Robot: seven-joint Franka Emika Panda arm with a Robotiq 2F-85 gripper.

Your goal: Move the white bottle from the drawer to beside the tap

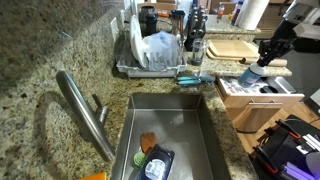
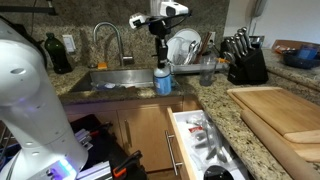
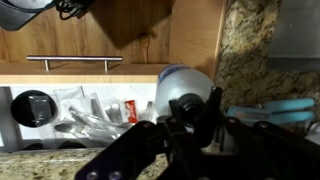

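Note:
The white bottle (image 2: 162, 78) with a black cap hangs from my gripper over the open drawer (image 2: 200, 140). It also shows in an exterior view (image 1: 249, 76) and in the wrist view (image 3: 178, 83). My gripper (image 2: 160, 57) comes straight down and is shut on the bottle's cap, as both the exterior view (image 1: 260, 62) and the wrist view (image 3: 186, 108) show. The tap (image 2: 110, 40) rises behind the sink, apart from the bottle; it also shows in an exterior view (image 1: 85, 110).
The drawer (image 1: 262, 100) holds utensils and small items (image 3: 80, 110). A dish rack (image 2: 186, 45) with plates, a glass (image 2: 208, 70), a knife block (image 2: 245, 60) and a wooden cutting board (image 2: 280, 110) stand on the granite counter. The sink (image 1: 190, 110) holds sponges.

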